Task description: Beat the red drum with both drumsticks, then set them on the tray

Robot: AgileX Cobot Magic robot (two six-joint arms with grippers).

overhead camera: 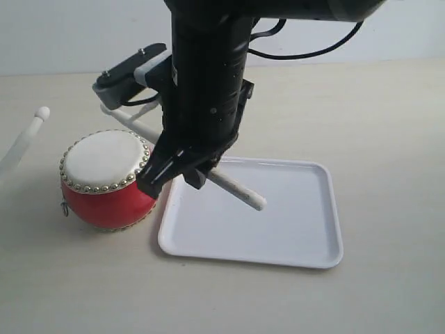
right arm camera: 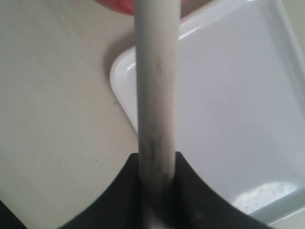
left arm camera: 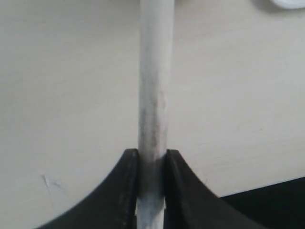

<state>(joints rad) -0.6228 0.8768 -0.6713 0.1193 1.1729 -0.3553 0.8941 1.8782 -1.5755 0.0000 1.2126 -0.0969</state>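
open: tray (overhead camera: 292, 223) right half; blocked: arm (overhead camera: 208, 83), red drum (overhead camera: 104, 205) at left edge

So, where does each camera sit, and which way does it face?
Exterior view: off the arms, above the table, looking down on red drum and tray; right arm fills the middle, right hand gripping the right drumstick.
Left wrist view: on that wrist, facing along the left drumstick toward table; shows the left hand.
Right wrist view: on that wrist, facing along the right drumstick over the tray; shows the right hand.
Shared: exterior and right wrist views show tray, red drum, right drumstick.
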